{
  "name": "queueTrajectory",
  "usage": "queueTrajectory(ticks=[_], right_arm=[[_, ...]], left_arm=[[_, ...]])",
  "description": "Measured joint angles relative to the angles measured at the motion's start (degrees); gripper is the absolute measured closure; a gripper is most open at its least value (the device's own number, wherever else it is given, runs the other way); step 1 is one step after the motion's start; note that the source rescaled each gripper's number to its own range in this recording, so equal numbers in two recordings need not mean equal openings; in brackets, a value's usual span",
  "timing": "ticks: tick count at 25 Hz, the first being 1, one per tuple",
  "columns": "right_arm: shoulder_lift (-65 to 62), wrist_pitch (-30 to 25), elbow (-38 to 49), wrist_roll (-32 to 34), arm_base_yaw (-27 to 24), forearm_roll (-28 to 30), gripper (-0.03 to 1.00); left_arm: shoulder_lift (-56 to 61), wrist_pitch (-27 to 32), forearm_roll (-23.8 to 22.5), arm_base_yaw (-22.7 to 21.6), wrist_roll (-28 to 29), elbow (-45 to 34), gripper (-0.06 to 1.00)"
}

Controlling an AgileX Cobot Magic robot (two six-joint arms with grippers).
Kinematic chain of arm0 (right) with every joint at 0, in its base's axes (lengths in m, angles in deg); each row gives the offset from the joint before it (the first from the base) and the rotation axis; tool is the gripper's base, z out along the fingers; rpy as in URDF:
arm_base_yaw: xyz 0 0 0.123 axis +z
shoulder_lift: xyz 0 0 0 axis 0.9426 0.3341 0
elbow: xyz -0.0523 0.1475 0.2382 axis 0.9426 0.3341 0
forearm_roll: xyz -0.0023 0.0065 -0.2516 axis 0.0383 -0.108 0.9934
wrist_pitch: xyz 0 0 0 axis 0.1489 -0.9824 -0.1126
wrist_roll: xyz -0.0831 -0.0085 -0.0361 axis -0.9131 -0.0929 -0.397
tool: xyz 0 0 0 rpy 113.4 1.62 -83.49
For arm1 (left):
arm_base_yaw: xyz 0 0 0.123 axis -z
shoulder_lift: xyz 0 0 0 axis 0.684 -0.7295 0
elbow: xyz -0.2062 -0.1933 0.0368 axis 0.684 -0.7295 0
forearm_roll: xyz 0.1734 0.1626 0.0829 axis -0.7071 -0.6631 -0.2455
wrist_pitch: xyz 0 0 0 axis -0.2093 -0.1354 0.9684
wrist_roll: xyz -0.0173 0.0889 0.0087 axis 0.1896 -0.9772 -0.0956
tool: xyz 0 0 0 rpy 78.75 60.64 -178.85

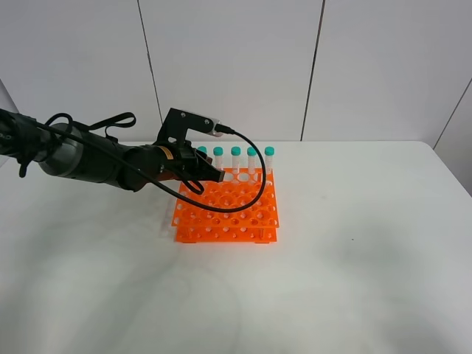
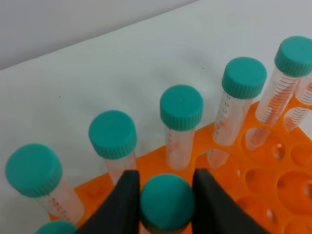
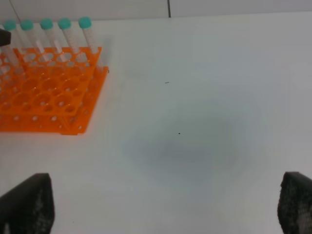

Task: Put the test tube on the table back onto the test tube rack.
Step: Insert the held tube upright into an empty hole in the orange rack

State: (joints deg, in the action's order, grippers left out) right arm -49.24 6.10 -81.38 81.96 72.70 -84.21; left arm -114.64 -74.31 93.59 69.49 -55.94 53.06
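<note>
The orange test tube rack stands on the white table. Several teal-capped tubes stand in its back row. My left gripper hangs over the rack's back left part. In the left wrist view it is shut on the test tube just below its teal cap, right in front of the back row. I cannot tell whether the tube's tip is in a hole. My right gripper is open and empty over bare table, right of the rack.
Another teal cap shows beside my left finger. The rack's front rows are open holes. White wall panels stand behind the table's far edge.
</note>
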Motion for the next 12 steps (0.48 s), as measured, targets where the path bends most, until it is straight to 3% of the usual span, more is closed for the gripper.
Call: queueTrajectory(ticks=[12], right_arm=[[0.0, 0.0, 0.0, 0.0, 0.0, 0.0, -0.03]], left_arm=[[-0.1, -0.3, 0.0, 0.0, 0.9, 0.0, 0.94]])
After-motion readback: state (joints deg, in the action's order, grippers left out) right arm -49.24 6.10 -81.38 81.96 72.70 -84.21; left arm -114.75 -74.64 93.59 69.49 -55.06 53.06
